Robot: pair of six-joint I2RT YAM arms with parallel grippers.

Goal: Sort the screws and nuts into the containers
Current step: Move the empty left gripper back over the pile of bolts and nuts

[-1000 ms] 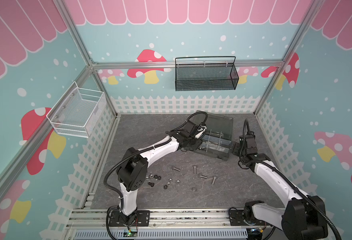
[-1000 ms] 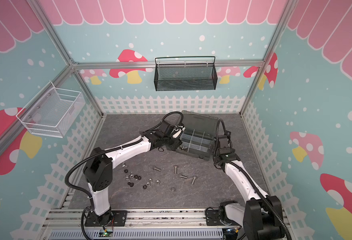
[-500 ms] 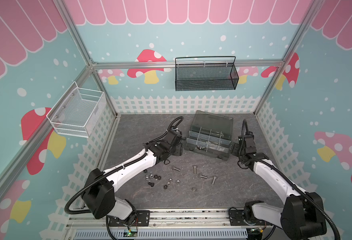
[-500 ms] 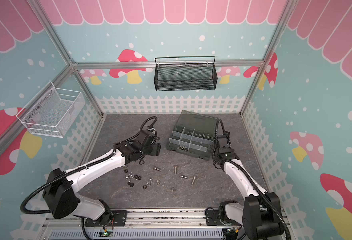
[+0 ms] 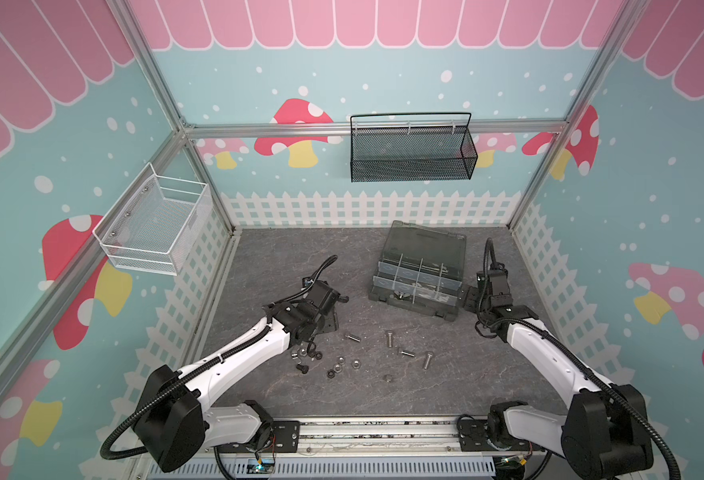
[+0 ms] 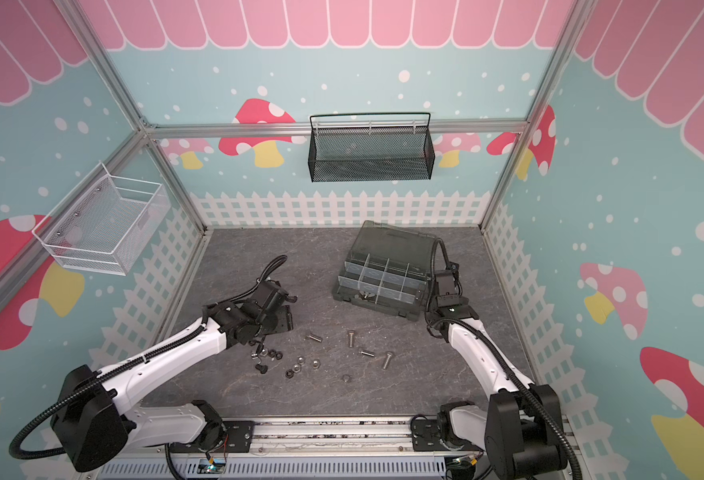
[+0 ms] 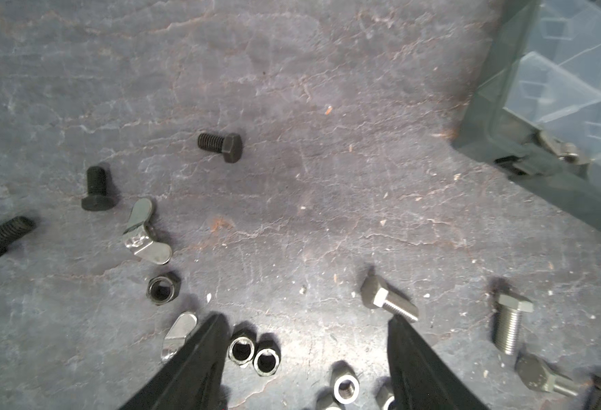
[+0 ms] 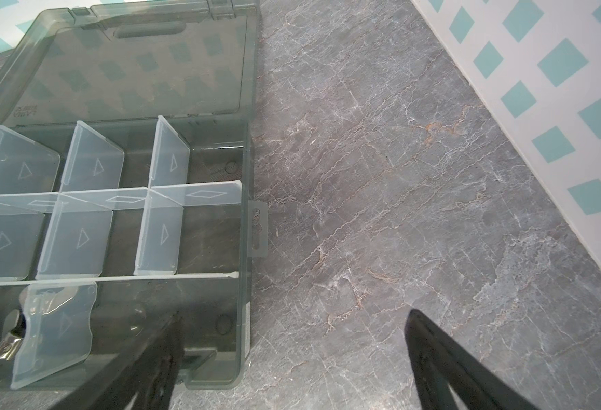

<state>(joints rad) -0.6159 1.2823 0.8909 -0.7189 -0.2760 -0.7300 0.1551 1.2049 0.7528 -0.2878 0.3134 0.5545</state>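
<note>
On the grey stone-pattern table [image 5: 279, 257], front centre, between the two arms: loose hardware, unsorted.

Screws [image 5: 390, 338]: four silver, hex-headed, each lying alone on its side in the right part of the scatter, seen in both top views. Three short black ones [image 7: 220, 145] show in the left wrist view, well apart from one another.

Nuts [image 5: 340, 360]: small silver and black hex rings, clustered in the left part of the scatter. One silver ring [image 5: 389, 378] lies alone nearer the front edge. Two silver wing nuts [image 7: 142, 234] lie among them.

Containers [image 8: 206, 241]: compartments with clear dividers in a dark grey organizer box [image 5: 425, 309], right of centre toward the back. Its smoky lid [image 5: 425, 245] is open behind them. A front-row compartment holds one more of the wing nuts [image 8: 8, 337].

Left gripper [image 7: 306, 317]: over the left end of the scatter, claw parted, gripping nothing. A pair of black nuts lies just beside one finger.

Right gripper [image 8: 293, 314]: at the box's right end, claw at full width, holding nothing. One finger is over the end compartment and the other over bare table, with the box's end wall between them.

Wall fittings: black mesh basket [image 5: 412, 158] on the back wall; white wire basket [image 5: 154, 228] on the left wall.
</note>
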